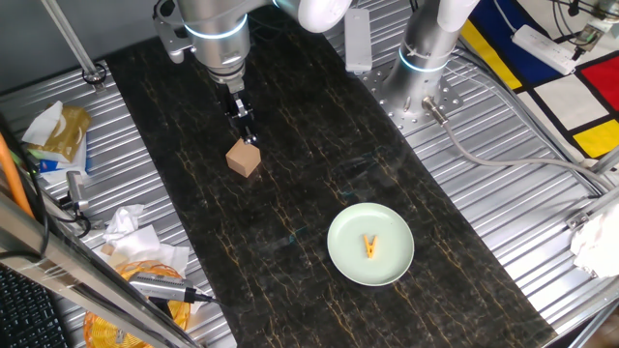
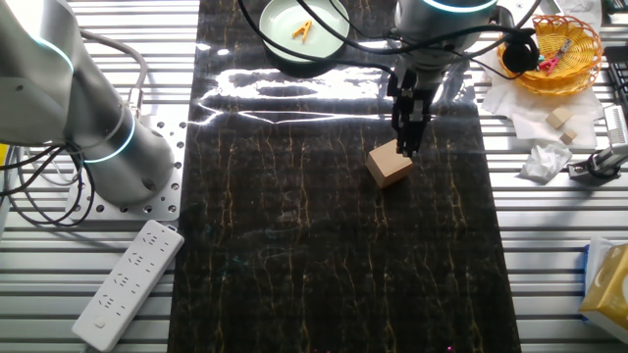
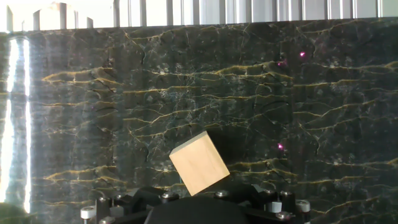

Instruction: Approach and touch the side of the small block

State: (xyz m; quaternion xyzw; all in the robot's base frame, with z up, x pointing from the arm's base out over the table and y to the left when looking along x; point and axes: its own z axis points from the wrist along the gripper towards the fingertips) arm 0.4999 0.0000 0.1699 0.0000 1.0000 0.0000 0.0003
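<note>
The arm is built of smooth silver-grey cylindrical segments with glossy white covers at the joints, and a thin ring glowing pale blue circles each joint. Its round base is bolted to a perforated metal plate, with a grey cable running out from the foot. The gripper is black, narrow and angular, far slimmer than the wrist that carries it. Black cables loop from the wrist. In the hand view, its dark housing carries a row of small silver screw heads.
</note>
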